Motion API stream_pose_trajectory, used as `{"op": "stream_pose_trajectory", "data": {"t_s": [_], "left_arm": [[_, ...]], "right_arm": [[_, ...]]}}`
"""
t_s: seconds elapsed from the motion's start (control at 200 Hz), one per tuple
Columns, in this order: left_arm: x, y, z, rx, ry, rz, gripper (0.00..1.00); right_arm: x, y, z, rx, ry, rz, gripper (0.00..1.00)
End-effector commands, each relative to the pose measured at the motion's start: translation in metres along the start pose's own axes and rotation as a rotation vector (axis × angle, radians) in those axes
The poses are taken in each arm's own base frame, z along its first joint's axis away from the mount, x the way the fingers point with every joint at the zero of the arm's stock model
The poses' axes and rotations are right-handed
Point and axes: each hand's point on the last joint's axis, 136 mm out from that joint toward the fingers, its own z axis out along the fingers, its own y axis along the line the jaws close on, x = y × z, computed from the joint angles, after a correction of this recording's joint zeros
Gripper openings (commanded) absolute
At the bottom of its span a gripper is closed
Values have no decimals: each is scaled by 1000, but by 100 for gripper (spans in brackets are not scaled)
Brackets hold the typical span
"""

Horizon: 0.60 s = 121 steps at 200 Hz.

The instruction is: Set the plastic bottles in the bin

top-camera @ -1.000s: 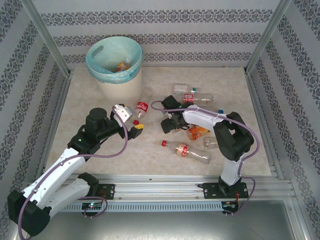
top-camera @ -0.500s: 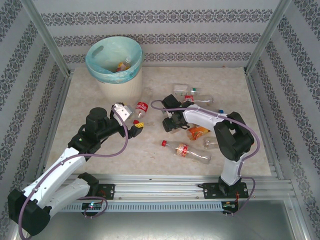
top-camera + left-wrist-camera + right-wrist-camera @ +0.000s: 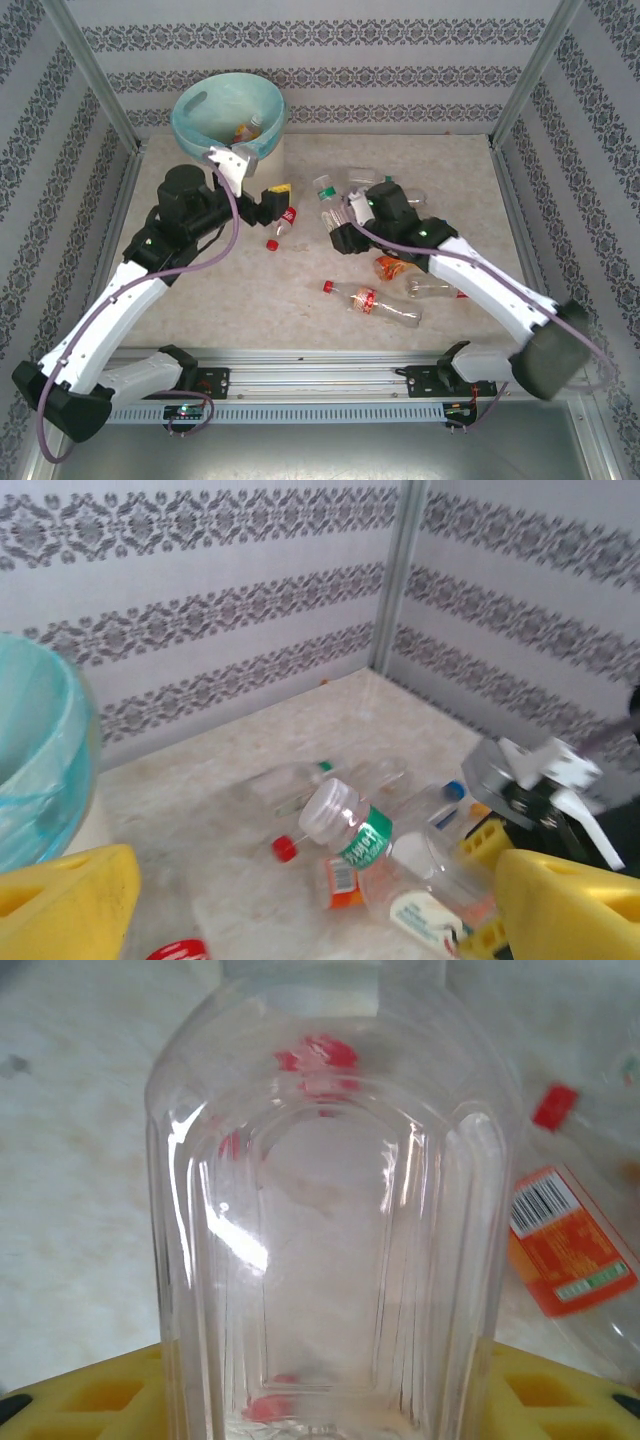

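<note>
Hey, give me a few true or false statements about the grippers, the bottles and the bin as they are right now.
The left gripper is open and empty. True.
The right gripper grips a clear green-labelled bottle. True.
The bin lies tipped on its side. False: it stands upright.
Every bottle is already in the bin. False: several lie on the table, such as a red-capped bottle.
</note>
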Motion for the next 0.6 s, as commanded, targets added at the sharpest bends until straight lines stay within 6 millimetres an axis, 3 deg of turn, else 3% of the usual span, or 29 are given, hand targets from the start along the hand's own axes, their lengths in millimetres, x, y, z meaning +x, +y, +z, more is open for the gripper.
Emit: {"op": "stream_pose_trajectory", "data": {"t_s": [0.0,0.12,0.24,0.455,0.599], "left_arm": [[-5,-25,7,137,51,-186,90],[-29,-50,8,298,9,-243,88],[-47,-73,1,450,-29,-259,87],[-56,-101,-17,640,-52,-245,84],[-61,-113,-27,754,-92,-278,78]], "right_arm": [[-27,40,-32,-220,-174,-102,57],[-41,69,-70,-358,-289,-182,57],[-51,83,-95,-414,-355,-210,56],[-65,104,-121,-525,-428,-228,55],[-70,117,-128,-601,-440,-242,55]]}}
